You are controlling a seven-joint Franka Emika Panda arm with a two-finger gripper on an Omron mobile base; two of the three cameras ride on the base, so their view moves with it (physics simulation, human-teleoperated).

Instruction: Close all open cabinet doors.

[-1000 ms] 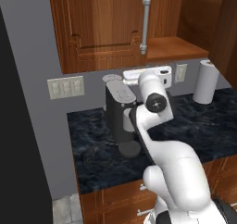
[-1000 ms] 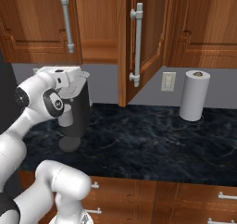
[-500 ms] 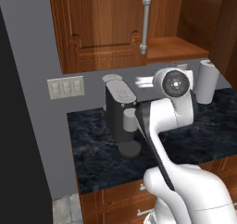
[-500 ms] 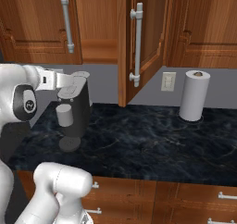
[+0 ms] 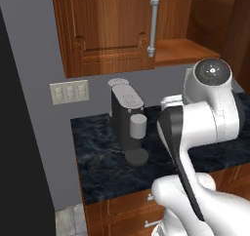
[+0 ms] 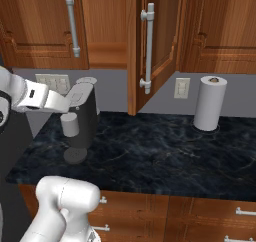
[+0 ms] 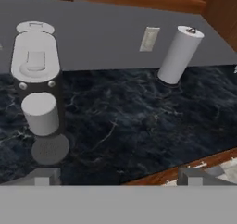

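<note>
Fingertips (image 7: 41, 177) of the two-finger gripper (image 7: 115, 177) stand wide apart at the near edge of the hand view, holding nothing and touching nothing, above the dark marbled stone counter (image 7: 139, 121). No readable writing shows on anything. Far across the counter, the tall reddish-brown wooden cabinet door with a long silver bar handle (image 6: 155, 46) hangs swung open, between the dark coffee machine (image 6: 82, 121) at left and the white paper-towel roll (image 6: 210, 102) at right.

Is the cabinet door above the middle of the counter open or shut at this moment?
Open. In the right base view the cabinet door swings out edge-on from the cabinet row, exposing the bare shelf beside it.
</note>
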